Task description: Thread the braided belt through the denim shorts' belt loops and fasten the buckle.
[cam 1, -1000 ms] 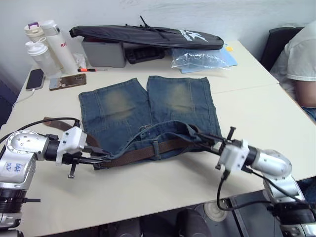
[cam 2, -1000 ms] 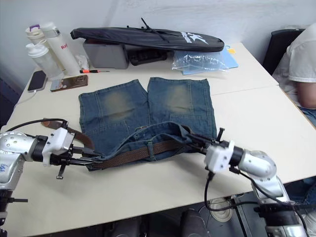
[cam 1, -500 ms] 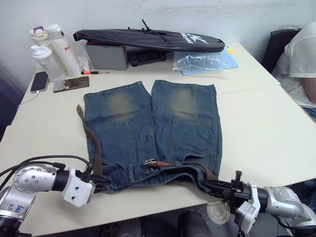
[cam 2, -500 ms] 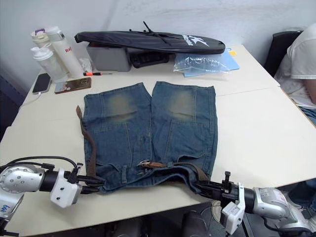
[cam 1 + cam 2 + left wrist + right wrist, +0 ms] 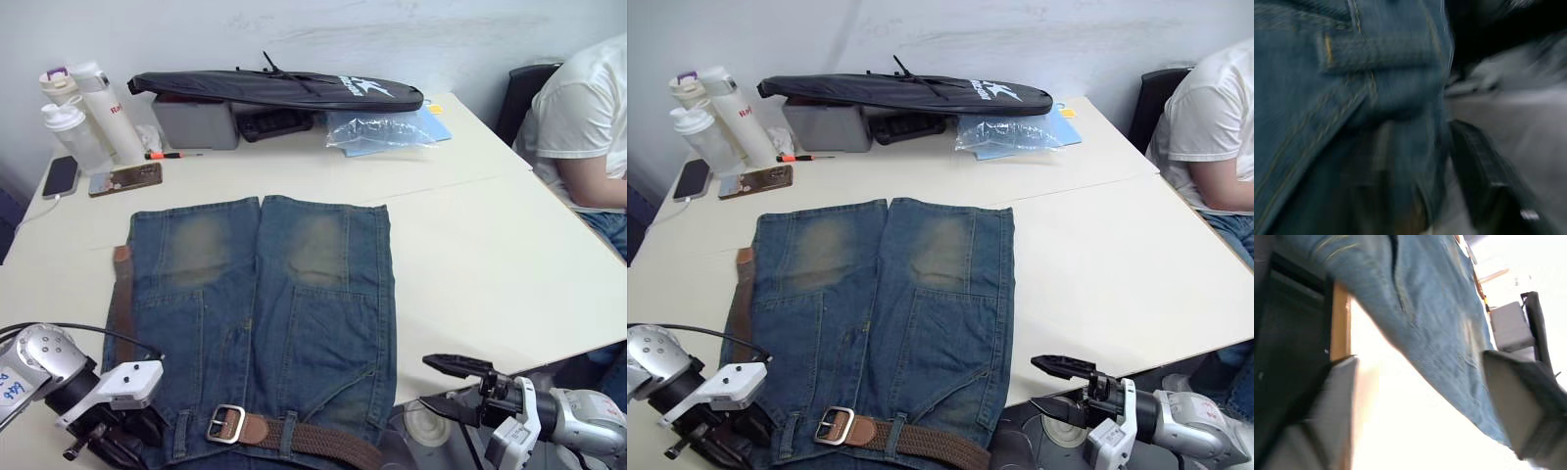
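The belt point(image 5: 921, 441) lies in the waistband of the shorts point(image 5: 892, 304), buckle point(image 5: 834, 427) unfastened. The right end effector point(image 5: 1050, 386) is wide and empty; the left end effector's point(image 5: 108, 446) state cannot be told. The next move is probably to withdraw.

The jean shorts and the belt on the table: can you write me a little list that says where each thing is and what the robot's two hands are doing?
shorts: faded blue denim shorts lying flat, waistband at the table's near edge
belt: dark-brown braided belt running along the waistband under a denim belt loop
buckle: silver rectangular metal buckle lying on the waistband
belt tip: reddish-brown leather end beside the shorts' left edge
left gripper: at the waistband's left corner, jaws hidden
right gripper: off the near table edge, jaws open, empty
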{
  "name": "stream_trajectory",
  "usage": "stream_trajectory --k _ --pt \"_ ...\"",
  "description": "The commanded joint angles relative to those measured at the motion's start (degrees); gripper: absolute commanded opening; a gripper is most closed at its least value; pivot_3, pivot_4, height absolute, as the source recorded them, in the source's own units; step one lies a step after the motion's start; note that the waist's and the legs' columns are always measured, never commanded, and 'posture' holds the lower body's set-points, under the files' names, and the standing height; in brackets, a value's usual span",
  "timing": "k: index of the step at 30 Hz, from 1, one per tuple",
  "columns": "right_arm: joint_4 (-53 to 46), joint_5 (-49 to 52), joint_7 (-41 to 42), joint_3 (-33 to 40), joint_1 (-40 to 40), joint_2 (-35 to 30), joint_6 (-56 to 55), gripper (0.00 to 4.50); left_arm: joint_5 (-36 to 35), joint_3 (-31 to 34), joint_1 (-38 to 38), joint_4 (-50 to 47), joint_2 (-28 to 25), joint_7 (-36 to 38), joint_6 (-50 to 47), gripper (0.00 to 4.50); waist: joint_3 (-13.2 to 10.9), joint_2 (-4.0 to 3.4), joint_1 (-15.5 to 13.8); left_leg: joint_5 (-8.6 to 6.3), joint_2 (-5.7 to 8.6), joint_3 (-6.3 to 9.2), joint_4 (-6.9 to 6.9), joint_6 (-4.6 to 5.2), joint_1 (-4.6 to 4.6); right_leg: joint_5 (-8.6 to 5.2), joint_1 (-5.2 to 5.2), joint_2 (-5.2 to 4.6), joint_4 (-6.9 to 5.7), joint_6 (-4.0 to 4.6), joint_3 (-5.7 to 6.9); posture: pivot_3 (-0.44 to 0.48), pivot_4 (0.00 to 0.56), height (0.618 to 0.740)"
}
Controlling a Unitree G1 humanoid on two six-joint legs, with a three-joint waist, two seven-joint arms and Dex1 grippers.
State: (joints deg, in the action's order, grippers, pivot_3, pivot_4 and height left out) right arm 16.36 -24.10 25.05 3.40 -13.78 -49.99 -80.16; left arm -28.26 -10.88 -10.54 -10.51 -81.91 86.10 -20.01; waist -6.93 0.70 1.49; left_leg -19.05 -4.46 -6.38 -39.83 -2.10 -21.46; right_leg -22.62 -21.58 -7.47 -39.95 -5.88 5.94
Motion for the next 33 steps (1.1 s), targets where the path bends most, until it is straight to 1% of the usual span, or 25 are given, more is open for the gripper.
stream_trajectory --k 1,2,4,7,8,11,13,14,16,18,20,22,23,24,25,27,29,30,32,33 --pt "3.1 -0.1 -1.3 1.0 -3.5 -2.9 -0.3 4.50 -10.3 3.6 -0.6 0.2 -2.4 6.4 -6.4 3.98 -0.2 0.02 -0.5 -0.03 -0.08 0.11 -0.02 -0.04 0.01 -0.03 -0.04 0.09 0.13 0.05 0.07 0.000 0.150 0.658" --pt "3.4 0.4 -1.9 1.2 -3.8 -3.3 0.0 4.50 -12.3 4.7 -0.3 1.0 -2.0 6.4 -7.8 4.48 -0.3 0.06 -0.7 -0.06 -0.05 0.28 -0.05 -0.09 0.02 -0.07 -0.04 0.16 0.15 0.14 0.08 0.000 0.150 0.658" --pt "3.8 2.9 -3.3 2.1 -3.9 -3.4 2.7 4.50 -18.1 7.2 0.4 2.2 -1.4 6.4 -11.7 4.48 -0.4 -0.24 -1.0 -0.20 -0.09 0.22 -0.21 -0.05 0.01 -0.12 -0.02 0.16 0.16 0.21 0.04 0.000 0.150 0.658" --pt "1.5 8.6 -4.1 1.4 -3.4 -3.8 7.1 4.50 -24.2 10.5 0.0 2.6 -1.6 6.4 -14.1 4.48 -0.4 -0.27 -1.3 -0.15 -0.11 0.14 -0.26 -0.03 0.01 -0.40 -0.03 0.12 0.14 0.47 0.02 0.000 0.150 0.658" --pt "-1.0 11.8 -3.6 0.4 -3.9 -4.2 9.4 4.50 -26.3 11.9 -0.7 2.7 -2.4 6.4 -14.7 4.48 -0.4 -0.27 -1.3 -0.15 -0.13 0.14 -0.27 -0.04 0.01 -0.43 -0.02 0.13 0.14 0.53 0.02 0.000 0.150 0.658" --pt "-10.6 21.4 -1.7 -1.7 -5.8 -5.1 17.7 4.50 -34.8 16.1 -0.3 5.1 -5.0 6.4 -20.8 4.48 -0.5 -0.21 -1.3 -0.15 -0.13 0.17 -0.25 -0.04 -0.12 -0.40 0.02 0.16 0.02 0.48 -0.06 0.000 0.150 0.658" --pt "-16.2 26.4 -0.6 -1.4 -6.3 -5.4 23.2 4.50 -39.7 18.4 2.2 8.3 -5.2 6.4 -26.2 4.48 -0.5 -0.31 -1.2 -0.12 -0.17 0.16 -0.26 -0.05 -0.27 -0.40 -0.03 0.24 -0.04 0.47 -0.08 0.000 0.150 0.658" --pt "-19.4 29.5 0.2 -1.3 -5.6 -5.4 27.7 4.50 -39.8 19.1 4.5 10.3 -4.0 6.4 -27.2 4.48 -0.6 -0.36 -1.2 -0.11 -0.19 0.16 -0.25 -0.04 -0.27 -0.40 -0.03 0.29 -0.03 0.48 -0.09 0.000 0.150 0.658" --pt "-24.6 34.3 2.3 -1.7 -2.6 -4.9 37.1 4.50 -37.4 18.9 10.3 13.1 -0.5 4.6 -27.7 4.48 -0.8 -0.47 -0.9 -0.11 -0.20 0.23 -0.21 -0.02 -0.18 -0.38 -0.02 0.47 -0.01 0.52 -0.17 0.000 0.150 0.658" --pt "-29.0 38.2 5.5 -4.5 3.4 -3.5 50.5 4.50 -33.0 16.1 21.2 15.8 7.5 -6.6 -27.6 4.48 -1.1 -0.52 -0.3 -0.11 -0.22 0.43 -0.16 -0.01 -0.07 -0.24 -0.01 0.84 0.08 0.73 -0.39 0.000 0.150 0.658" --pt "-31.4 39.9 7.9 -6.4 8.3 -1.6 61.6 4.50 -27.4 14.5 28.7 17.4 14.3 -14.7 -26.1 4.48 -1.4 -0.51 0.7 -0.02 -0.18 0.67 -0.02 0.07 0.01 0.10 0.18 1.10 0.23 0.87 -0.69 0.000 0.150 0.658" --pt "-32.8 42.3 9.3 -7.3 13.6 0.9 72.3 4.50 -22.0 14.1 32.9 17.4 19.9 -20.8 -22.9 4.48 -1.5 -0.22 1.9 0.25 -0.15 0.86 0.37 -0.03 0.27 0.76 0.06 1.27 0.48 1.12 -1.23 0.000 0.150 0.658" --pt "-33.4 42.9 10.0 -7.4 15.4 1.9 76.2 4.50 -20.2 14.1 34.1 17.1 21.6 -22.5 -22.1 4.48 -1.6 0.10 2.4 0.34 -0.12 1.04 0.51 -0.10 0.48 1.03 0.02 1.32 0.57 1.26 -1.18 0.000 0.150 0.658" --pt "-33.7 44.7 10.2 -7.4 19.3 3.7 82.5 4.50 -17.1 14.2 35.3 16.4 24.6 -26.3 -19.3 4.48 -1.6 0.29 3.0 0.46 -0.15 1.21 0.73 -0.23 0.67 1.46 0.00 1.32 0.92 1.44 -1.12 0.000 0.150 0.658" --pt "-34.0 45.5 10.2 -7.0 22.6 5.4 87.4 4.50 -14.4 14.4 36.1 15.8 26.9 -29.1 -16.6 4.48 -1.7 0.46 3.5 0.48 -0.23 1.40 0.84 -0.27 0.78 1.82 0.00 1.32 1.20 1.59 -0.73 0.000 0.150 0.658" --pt "-34.7 46.8 10.2 -5.5 27.4 8.1 94.7 4.50 -11.5 15.3 37.0 15.5 30.2 -31.3 -13.0 4.48 -1.7 0.79 4.1 0.49 -0.23 1.78 1.16 -0.34 1.17 2.53 0.00 1.30 1.75 1.80 -0.17 0.000 0.150 0.658" --pt "-36.0 47.6 12.3 -4.0 29.4 9.0 100.7 4.50 -10.9 15.7 36.8 15.5 30.5 -30.1 -13.6 4.48 -1.7 0.83 4.9 0.65 -0.20 2.72 1.74 -0.63 1.42 3.68 -0.02 1.14 2.55 2.12 0.98 0.000 0.150 0.658" --pt "-37.1 47.7 15.1 -4.0 29.9 7.9 102.8 4.50 -10.6 15.7 36.2 15.3 30.3 -29.2 -14.0 4.48 -1.8 0.72 5.0 0.65 -0.19 2.97 1.85 -0.64 1.47 4.19 -0.05 1.07 3.03 2.13 1.59 0.000 0.150 0.658" --pt "-40.6 51.2 23.4 -3.4 29.5 3.1 109.3 4.50 -10.8 15.7 34.5 15.0 29.5 -26.6 -14.9 4.48 -2.1 0.32 4.9 0.53 -0.11 3.66 1.86 -0.81 1.55 4.89 -0.32 0.65 3.52 2.23 2.57 0.000 0.150 0.658" --pt "-42.5 54.6 27.5 -1.9 29.1 0.2 113.5 4.50 -10.1 15.5 33.6 14.9 29.3 -25.8 -14.6 4.48 -2.1 0.29 4.9 0.51 0.27 3.66 1.89 -0.85 1.54 5.13 -0.67 0.01 3.52 2.03 3.23 0.000 0.150 0.658"
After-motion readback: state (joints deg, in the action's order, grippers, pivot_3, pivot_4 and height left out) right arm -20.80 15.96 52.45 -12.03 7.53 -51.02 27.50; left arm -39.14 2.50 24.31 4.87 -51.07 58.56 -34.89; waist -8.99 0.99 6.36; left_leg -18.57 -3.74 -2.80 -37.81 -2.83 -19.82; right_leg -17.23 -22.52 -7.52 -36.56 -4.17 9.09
